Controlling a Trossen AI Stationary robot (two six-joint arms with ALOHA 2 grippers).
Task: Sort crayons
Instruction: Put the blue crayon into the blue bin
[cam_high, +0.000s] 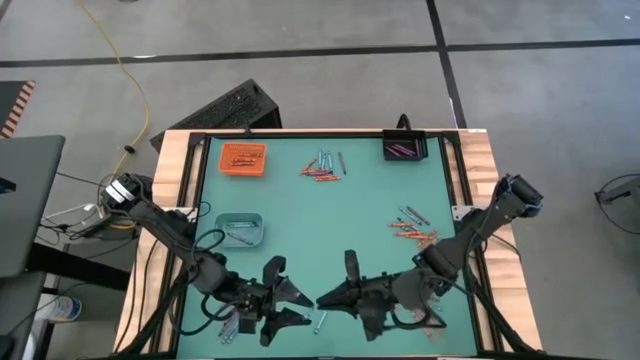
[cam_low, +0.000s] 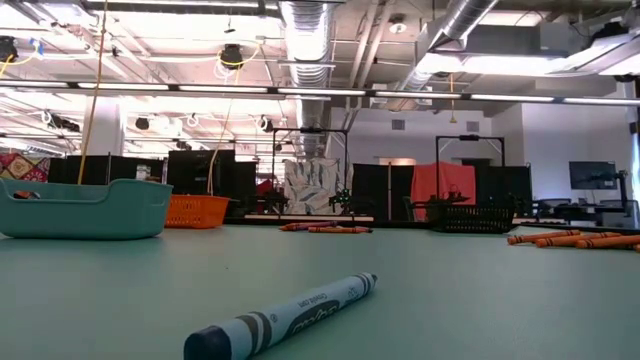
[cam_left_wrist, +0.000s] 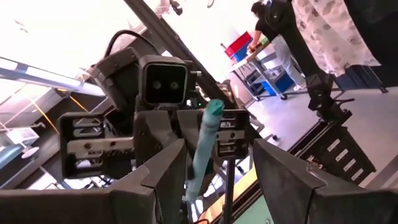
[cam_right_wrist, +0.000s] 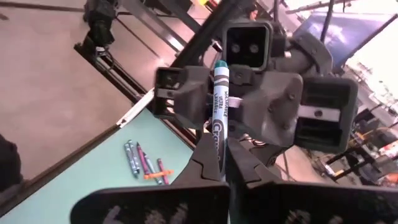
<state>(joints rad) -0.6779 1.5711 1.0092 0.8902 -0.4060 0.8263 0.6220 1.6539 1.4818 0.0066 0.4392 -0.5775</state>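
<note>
**Crayons mid-handover: a drop is the risk**

Crayons everywhere on the bench (cam_high: 300, 230), so take the turquoise tray (cam_high: 240, 229) as our landmark. On the tray's near side, toward the front edge, the left end effector (cam_high: 290, 305) stands spread wide, fingers (cam_left_wrist: 165, 180) apart, nothing gripped. Facing it, further right of the tray, the right end effector (cam_high: 330, 297) is clenched on one teal crayon (cam_right_wrist: 219, 102), which sticks out between the left fingers.

Looks like a handover, and that's the danger. If the right lets go before the left closes, the crayon falls and rolls. If the left closes off-centre, the stick could pivot or snap.

A loose blue-grey crayon (cam_low: 283, 322) lies on the bench just below the pair; a low arm could flick it off the edge.

Far beyond the tray sit the orange tray (cam_high: 243, 159), a mixed pile (cam_high: 323, 168), then the black tray (cam_high: 404, 148). Right of the turquoise tray, an orange-red cluster (cam_high: 412, 228) waits unsorted.
</note>
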